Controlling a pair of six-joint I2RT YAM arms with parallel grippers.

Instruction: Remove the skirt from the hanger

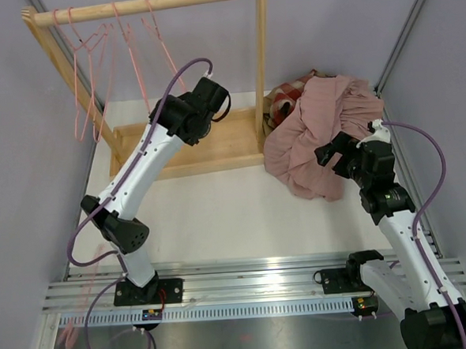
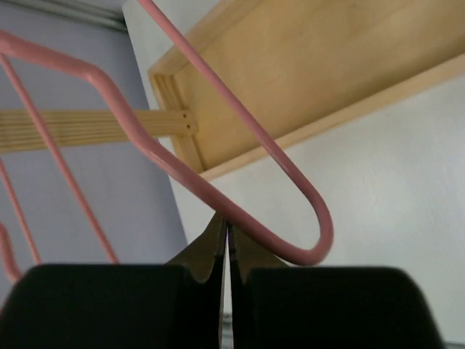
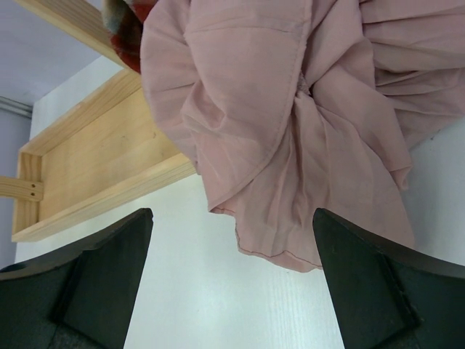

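Checking geometry for the next move: the skirt lies in a bunched heap on the bench, just right of the wooden rack and touching its right post. It looks clear of any hanger. A plaid garment pokes out behind it.

Right gripper is spread wide and holds nothing. In the right wrist view the skirt's hem sits straight ahead between the fingers, with bare bench under them. The right arm is the near one by a long way.

Left gripper is closed to a sliver, tips right at the lower wire of a pink hanger. I can't tell whether it pinches the wire or just sits under it. No cloth hangs on that hanger. It hovers over the rack base, well apart from the skirt.

The heap has no clean long axis — folds run roughly from the far right corner toward the bench centre.

Judgement: the removal looks done. Any further skirt handling belongs to the right arm, a short reach forward. The left only has the bare hanger to deal with.
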